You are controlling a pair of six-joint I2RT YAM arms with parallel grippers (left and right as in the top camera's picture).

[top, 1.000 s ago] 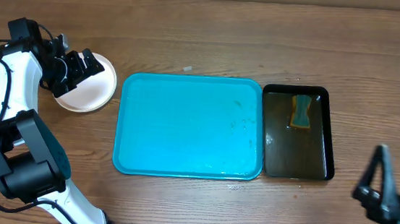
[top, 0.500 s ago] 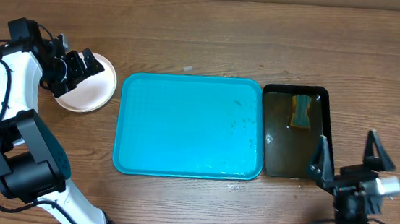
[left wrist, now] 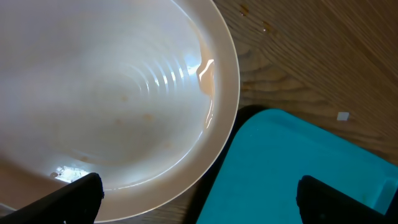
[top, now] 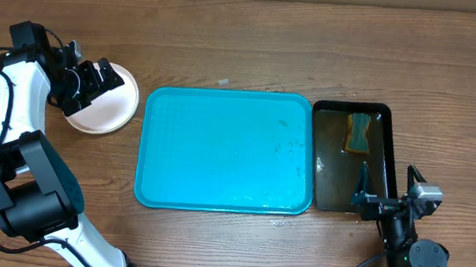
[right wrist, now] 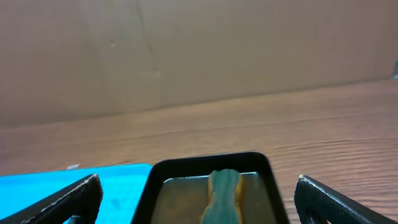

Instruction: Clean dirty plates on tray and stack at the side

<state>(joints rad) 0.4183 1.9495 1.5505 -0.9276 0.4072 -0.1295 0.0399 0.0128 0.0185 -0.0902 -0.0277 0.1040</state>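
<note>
The turquoise tray point(top: 226, 150) lies mid-table with no plates on it; a corner of it shows in the left wrist view point(left wrist: 298, 168) and in the right wrist view point(right wrist: 68, 177). White plates point(top: 106, 105) sit in a stack to the tray's left, and the top one fills the left wrist view point(left wrist: 112, 87). I cannot tell how many are stacked; no yellow-green rim shows. My left gripper point(top: 87, 84) is open just above the stack's left part point(left wrist: 196, 198). My right gripper point(top: 386, 185) is open and empty at the near right, by the black tray's near edge point(right wrist: 196, 198).
A black tray point(top: 382, 163) with water stands against the turquoise tray's right side. A sponge point(top: 358, 132) lies at its far end, also in the right wrist view point(right wrist: 224, 196). A brown wall point(right wrist: 186, 50) runs along the table's far edge.
My right arm has swung in from the far right edge to the black tray's near right corner, and its fingers now point toward the far side. The left arm and plates have not moved.
</note>
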